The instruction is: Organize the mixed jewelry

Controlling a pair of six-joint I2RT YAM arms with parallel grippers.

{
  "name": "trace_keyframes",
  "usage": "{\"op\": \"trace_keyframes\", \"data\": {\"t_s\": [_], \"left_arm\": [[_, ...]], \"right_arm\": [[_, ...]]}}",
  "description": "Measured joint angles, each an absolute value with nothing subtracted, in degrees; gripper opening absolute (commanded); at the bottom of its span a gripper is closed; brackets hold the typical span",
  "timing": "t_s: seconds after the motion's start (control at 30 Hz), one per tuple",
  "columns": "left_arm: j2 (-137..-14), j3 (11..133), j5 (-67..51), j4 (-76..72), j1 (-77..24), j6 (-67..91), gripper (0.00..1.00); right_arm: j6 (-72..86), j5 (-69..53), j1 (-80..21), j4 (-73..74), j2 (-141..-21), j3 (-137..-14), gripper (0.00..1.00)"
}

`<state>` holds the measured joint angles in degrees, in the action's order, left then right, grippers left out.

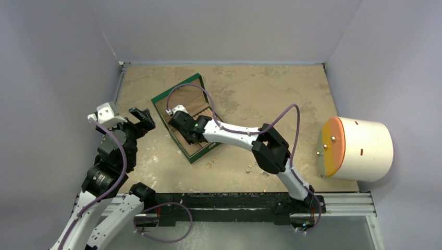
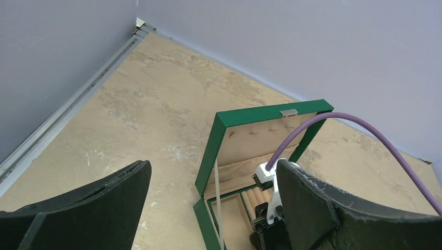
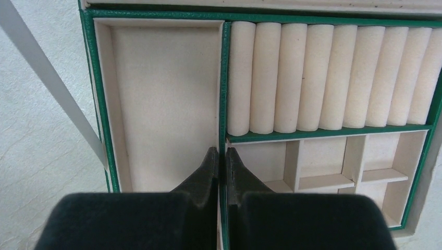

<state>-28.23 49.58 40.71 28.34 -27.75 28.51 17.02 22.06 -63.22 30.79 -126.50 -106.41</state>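
Several tiny metal pieces of the mixed jewelry lie on the table in front of the box, some near its front corner [image 1: 209,165] and others further right [image 1: 249,170]. The green box [image 1: 199,154] stands open, lid up. Its tan lining shows one long compartment [image 3: 167,104], a row of ring rolls [image 3: 323,78] and small cells [image 3: 323,156], with no jewelry seen in them. My right gripper [image 3: 218,152] hangs shut over the divider beside the long compartment, most likely holding something tiny. My left gripper [image 2: 212,166] is wide open, to the left of the box, with nothing between its fingers.
A white cylinder with an orange face [image 1: 359,148] lies at the table's right edge. A purple cable [image 2: 359,125] arcs over the box from the right arm. A white strap [image 3: 47,83] runs along the box's left side. Walls close the table at back and left.
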Motion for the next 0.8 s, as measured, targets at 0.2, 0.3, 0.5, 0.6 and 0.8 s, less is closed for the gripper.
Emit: {"op": "trace_keyframes", "data": {"t_s": [0.2,0.3,0.5,0.6,0.8], "left_arm": [[-28.2,49.6,40.7,28.3,-27.7,28.5,0.9],[-28.2,49.6,40.6,28.3,-27.7,28.5,0.9],[-28.3,49.6,40.5,28.3,-27.7,28.5,0.9],[-28.4,49.6,40.5,28.3,-27.7,28.5,0.9],[-29.0,49.5,40.4,28.3,-27.7,28.5,0.9]], "right_arm": [[17.6,22.8,-63.4,30.9,-126.5,-106.4,0.21],[18.1,23.1,-63.5,30.9,-126.5,-106.4,0.29],[18.4,23.3,-64.1,30.7,-126.0,-106.2,0.35],[18.5,23.3,-64.2,30.7,-124.1,-104.8,0.36],[18.9,23.2,-64.2,29.9,-113.4,-97.0,0.41]]}}
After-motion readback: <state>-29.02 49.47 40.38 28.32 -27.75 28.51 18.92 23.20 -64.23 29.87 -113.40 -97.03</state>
